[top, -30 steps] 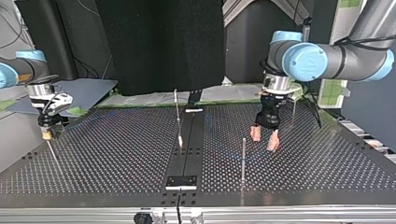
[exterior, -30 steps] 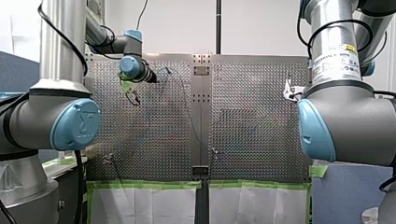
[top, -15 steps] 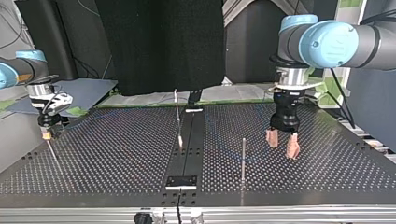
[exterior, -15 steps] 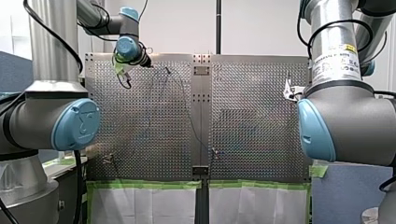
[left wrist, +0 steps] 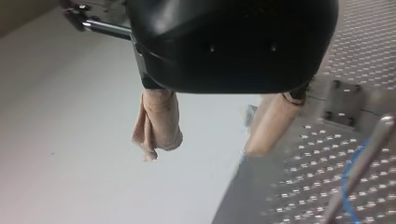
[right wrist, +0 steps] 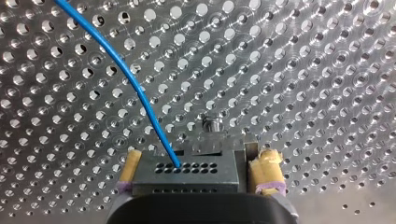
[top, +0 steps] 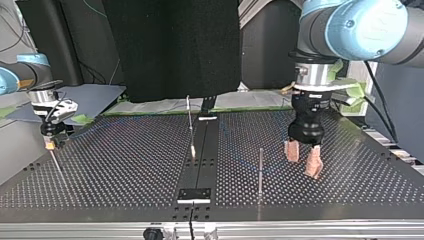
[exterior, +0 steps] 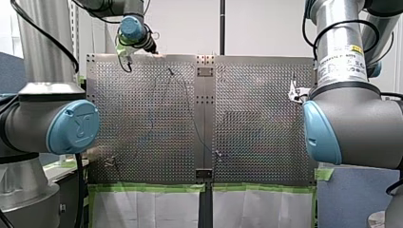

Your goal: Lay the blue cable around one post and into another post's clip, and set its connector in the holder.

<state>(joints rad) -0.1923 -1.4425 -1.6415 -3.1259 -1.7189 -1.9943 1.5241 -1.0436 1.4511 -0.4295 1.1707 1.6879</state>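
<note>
The blue cable (right wrist: 126, 74) runs across the perforated board into a grey connector (right wrist: 187, 163) full of small holes. My right gripper (right wrist: 201, 172) is open: its yellow pads (right wrist: 267, 170) stand on either side of the connector, with a thin gap at one pad. It hangs at the top view's left (top: 50, 142). My left gripper (top: 303, 161) hovers at the top view's right, open and empty, beige pads (left wrist: 156, 126) apart. In the left wrist view a metal post (left wrist: 369, 158) and a loop of blue cable (left wrist: 348, 182) lie beside it.
Two thin posts stand near the board's middle: one (top: 260, 170) close to my left gripper, one (top: 190, 125) by the centre strip. A small metal plate (top: 195, 194) sits at the near edge of the top view. Green tape (exterior: 147, 188) lines the board's lower edge.
My left arm has swung toward the far edge in the front view, and rightward and nearer in the top view, its gripper staying open. My right arm has not moved.
</note>
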